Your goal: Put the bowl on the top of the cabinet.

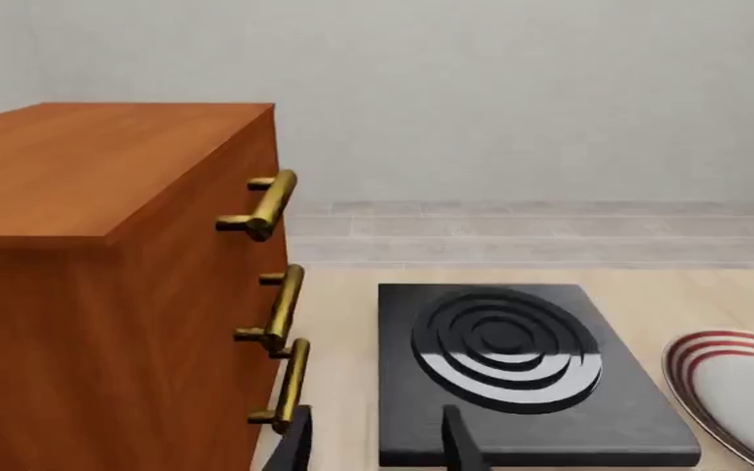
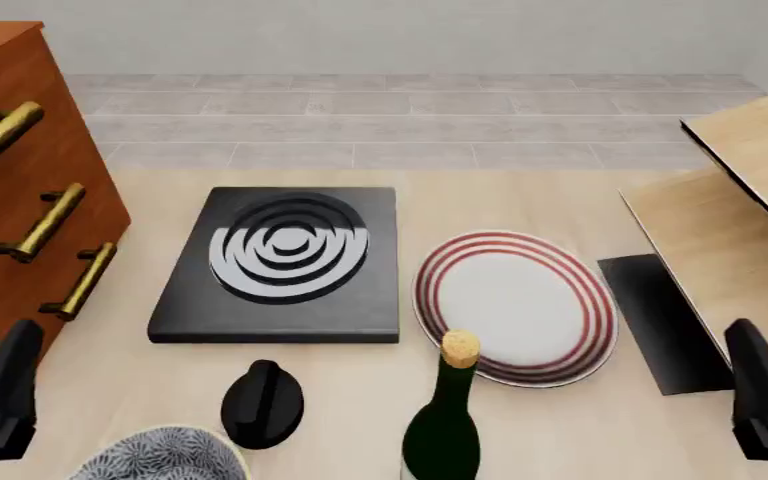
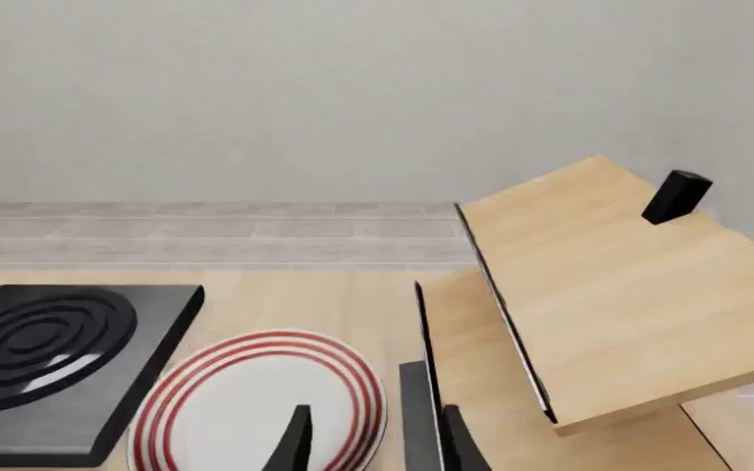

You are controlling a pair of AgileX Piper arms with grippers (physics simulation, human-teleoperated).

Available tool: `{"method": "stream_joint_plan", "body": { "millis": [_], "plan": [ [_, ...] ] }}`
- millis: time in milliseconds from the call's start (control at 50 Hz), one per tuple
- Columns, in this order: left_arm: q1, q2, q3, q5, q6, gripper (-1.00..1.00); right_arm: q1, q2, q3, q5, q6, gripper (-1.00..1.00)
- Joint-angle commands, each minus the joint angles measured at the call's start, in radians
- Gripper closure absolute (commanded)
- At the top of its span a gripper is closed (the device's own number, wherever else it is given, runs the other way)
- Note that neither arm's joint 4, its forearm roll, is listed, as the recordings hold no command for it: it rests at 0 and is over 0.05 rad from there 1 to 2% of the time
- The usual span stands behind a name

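Pre-grasp step: bowl [image 2: 164,456] sits ungrasped just in front of the cabinet [image 2: 11,200]; both tools, left [image 1: 374,444] and right [image 3: 370,440], are apart and empty; next, left tool should reach the bowl's rim.

The front view looks forward and down over my table [image 2: 398,400] from above and behind me, centred on the black hotplate [image 2: 284,265]. My left wrist camera sits low and close, facing the hotplate [image 1: 521,378] with the cabinet [image 1: 102,285] beside it. My right wrist camera, also low, faces the plate [image 3: 252,402], the hotplate [image 3: 56,358] to its left. All three views share hotplate and plate.
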Motion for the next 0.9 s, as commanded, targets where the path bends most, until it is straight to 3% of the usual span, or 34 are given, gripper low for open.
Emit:
{"method": "stream_joint_plan", "body": {
  "millis": [20, 360, 560, 720, 900],
  "plan": [
    [0.005, 0.049, -0.002, -0.028, -0.008, -1.00, 0.000, 0.005, -0.003, -0.001, 0.000, -1.00],
    [0.014, 0.002, -0.017, 0.017, -0.001, -1.00, 0.000, 0.005, -0.003, -0.001, 0.000, -1.00],
    [-0.023, -0.005, -0.166, 0.224, 0.034, -1.00, 0.000, 0.005, -0.003, -0.001, 0.000, -1.00],
    [-0.051, -0.006, -0.261, 0.418, 0.110, -1.00, 0.000, 0.005, -0.003, -0.001, 0.000, -1.00],
    [-0.066, -0.005, -0.297, 0.548, 0.180, -1.00, 0.000, 0.005, -0.003, -0.001, 0.000, -1.00]
  ]
}}
